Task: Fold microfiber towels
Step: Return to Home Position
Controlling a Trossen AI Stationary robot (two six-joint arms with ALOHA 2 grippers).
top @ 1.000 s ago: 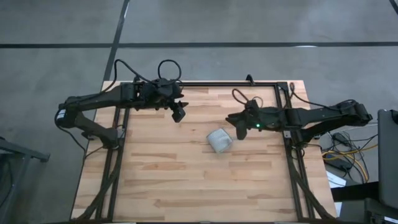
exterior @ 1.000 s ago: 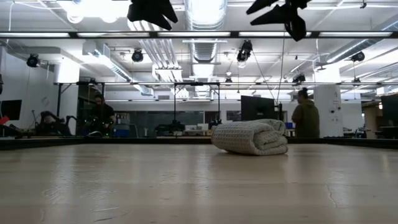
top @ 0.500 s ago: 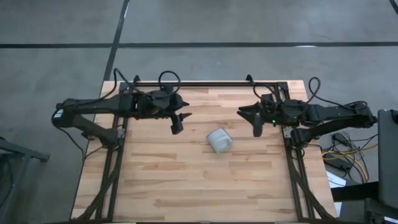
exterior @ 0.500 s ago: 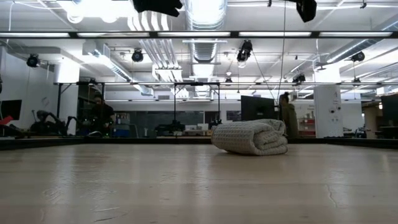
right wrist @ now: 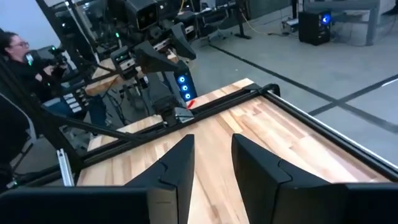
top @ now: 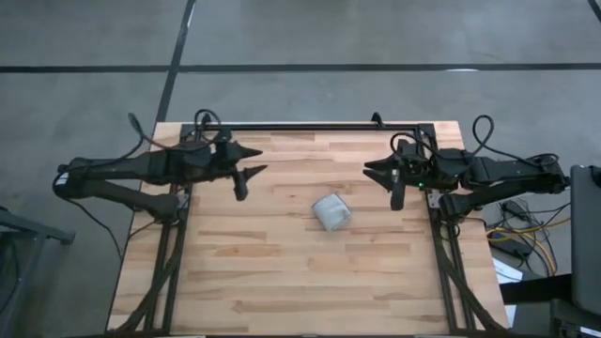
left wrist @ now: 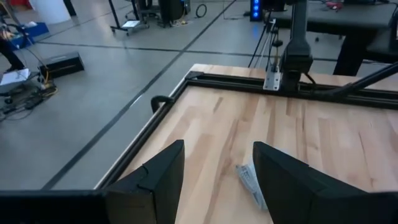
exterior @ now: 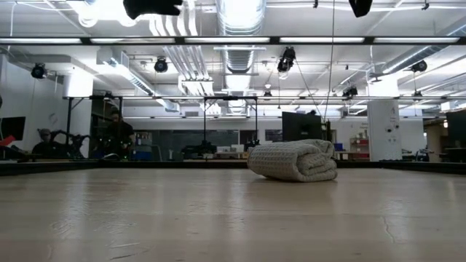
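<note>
The light grey-blue towel (top: pixel 331 211) lies rolled into a small bundle on the wooden table, right of centre; in the low view (exterior: pixel 294 160) it rests on its underside. A bit of it shows in the left wrist view (left wrist: pixel 250 185). My left gripper (top: pixel 246 175) is open, high above the table at the far left, well clear of the towel. My right gripper (top: pixel 387 178) is open, high at the far right, also clear of the towel. The white tag does not show.
A black metal frame (top: pixel 310 127) runs along the table's far edge and down both sides. Bare wood lies near the front edge (top: pixel 300 291). Cables and gear (top: pixel 526 235) sit beyond the right edge. People show in the room behind (exterior: pixel 116 131).
Both arms have drawn back from the towel: my left gripper toward the table's left edge, my right gripper toward the right edge, both rising out of the low view. The towel bundle has stayed where it was.
</note>
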